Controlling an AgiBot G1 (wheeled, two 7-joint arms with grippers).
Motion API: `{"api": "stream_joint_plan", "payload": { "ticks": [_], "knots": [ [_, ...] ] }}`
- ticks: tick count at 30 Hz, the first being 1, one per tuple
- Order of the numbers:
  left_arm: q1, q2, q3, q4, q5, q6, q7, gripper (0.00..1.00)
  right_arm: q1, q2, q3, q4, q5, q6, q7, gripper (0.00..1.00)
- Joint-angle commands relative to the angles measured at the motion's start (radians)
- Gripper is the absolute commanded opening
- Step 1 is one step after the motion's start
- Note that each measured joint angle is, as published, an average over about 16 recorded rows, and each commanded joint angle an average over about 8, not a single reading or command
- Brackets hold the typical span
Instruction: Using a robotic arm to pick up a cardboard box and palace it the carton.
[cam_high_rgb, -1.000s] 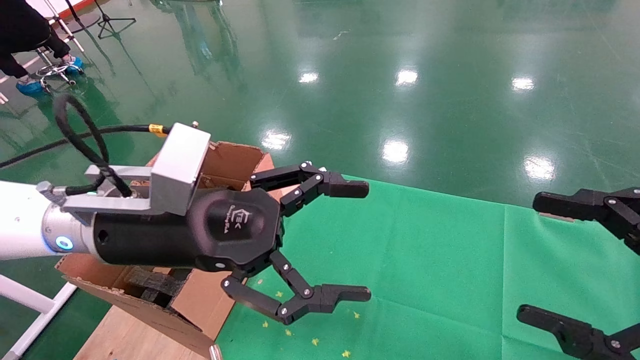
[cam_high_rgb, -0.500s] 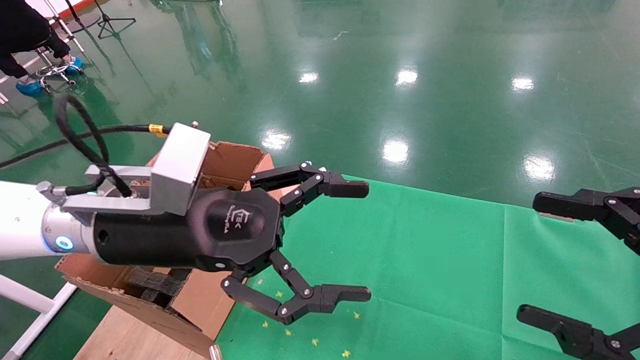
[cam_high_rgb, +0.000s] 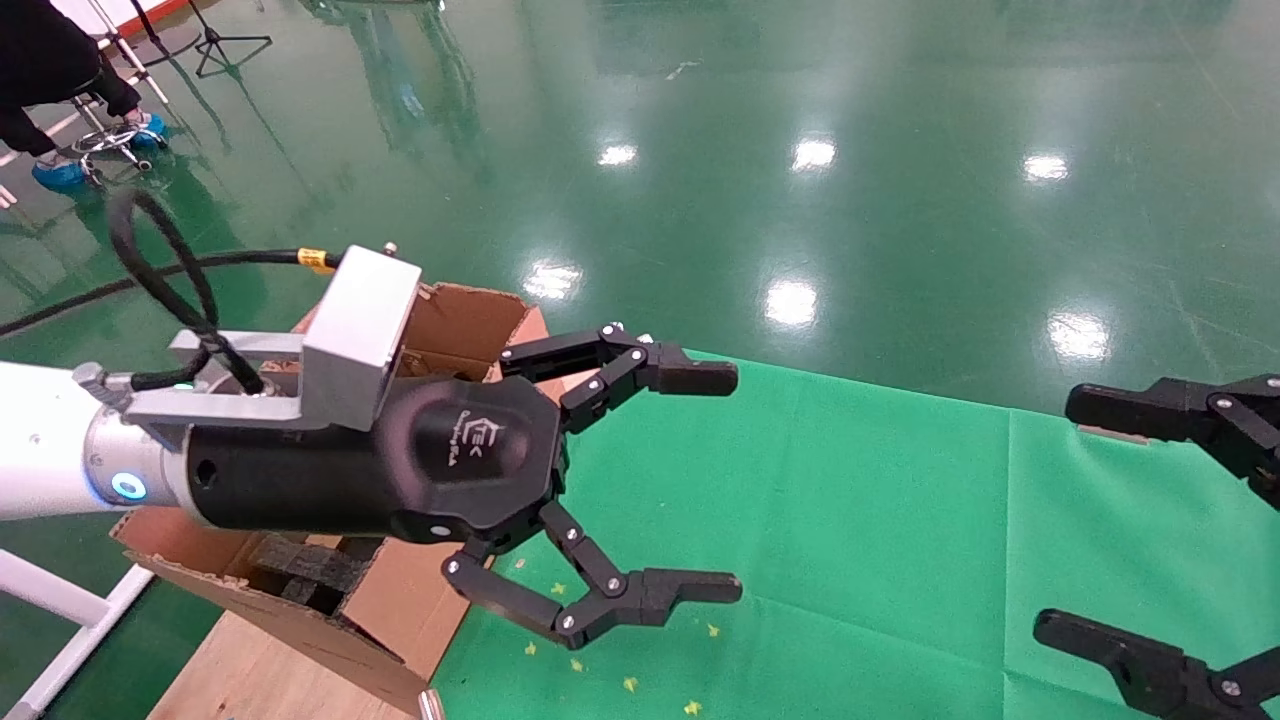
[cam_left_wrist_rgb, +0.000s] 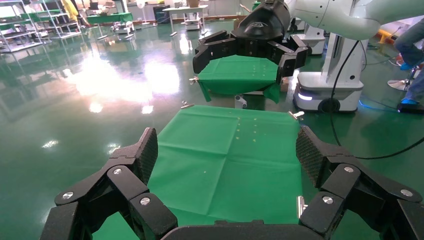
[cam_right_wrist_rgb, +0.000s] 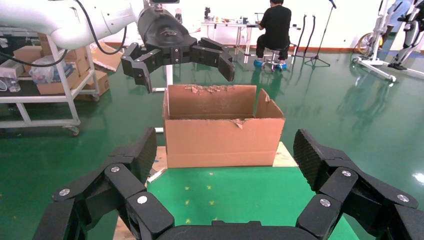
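Bright, even overhead lighting. Round lamp reflections glare on the glossy green floor (cam_high_rgb: 800, 200), strongest at far centre and right. The green cloth (cam_high_rgb: 850, 520) is matte, with soft, faint shadows. The head view is sharp; straight lines bow slightly at its edges.

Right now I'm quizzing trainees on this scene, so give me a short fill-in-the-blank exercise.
1. The left gripper hangs with its fingers ____.
2. The table cloth is ____ in colour.
3. The carton stands at the cloth's edge with its top flaps ____.
4. The right gripper holds ____.

Missing words: open; green; open; nothing
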Motion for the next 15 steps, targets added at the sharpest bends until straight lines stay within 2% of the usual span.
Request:
{"api": "stream_joint_plan", "payload": {
  "ticks": [1, 15],
  "knots": [
    [0.0, 0.0, 0.0, 0.0, 0.0, 0.0, 0.0, 1.0, 0.0, 0.0, 0.0, 0.0, 0.0, 0.0, 0.0, 1.0],
    [0.0, 0.0, 0.0, 0.0, 0.0, 0.0, 0.0, 1.0, 0.0, 0.0, 0.0, 0.0, 0.0, 0.0, 0.0, 1.0]
  ]
}}
